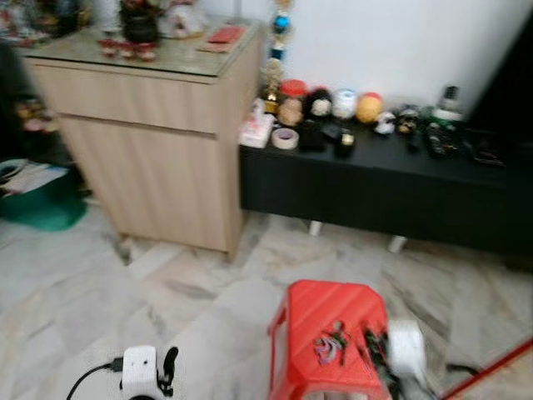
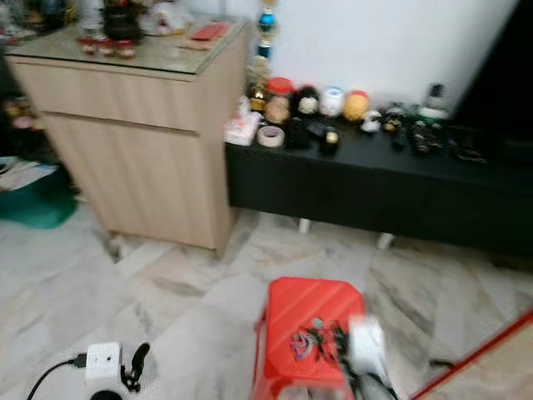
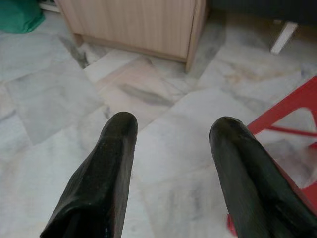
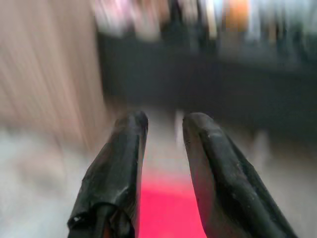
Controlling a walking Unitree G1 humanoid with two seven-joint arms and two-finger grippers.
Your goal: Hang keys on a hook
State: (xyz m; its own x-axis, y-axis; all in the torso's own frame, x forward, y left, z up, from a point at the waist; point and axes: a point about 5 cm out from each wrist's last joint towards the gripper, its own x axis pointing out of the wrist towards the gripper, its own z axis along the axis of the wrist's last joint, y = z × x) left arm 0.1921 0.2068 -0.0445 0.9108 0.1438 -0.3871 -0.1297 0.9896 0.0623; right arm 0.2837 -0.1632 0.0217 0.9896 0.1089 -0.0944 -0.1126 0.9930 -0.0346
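A bunch of keys [image 1: 331,346] lies on top of a red plastic stool [image 1: 321,312] on the marble floor. My right gripper [image 1: 375,348] hovers blurred over the stool, just right of the keys; in the right wrist view its fingers [image 4: 129,144] stand apart with nothing between them and the red seat [image 4: 166,208] below. My left gripper [image 1: 170,367] hangs low to the left of the stool. In the left wrist view it is open [image 3: 173,131] over bare floor, with the stool's edge [image 3: 292,106] beside it.
A light wooden cabinet [image 1: 158,142] stands at the back left, a green bin [image 1: 42,204] beside it. A low black bench [image 1: 391,187] along the white wall carries several small ornaments. A red strip [image 1: 491,367] crosses the floor at the lower right.
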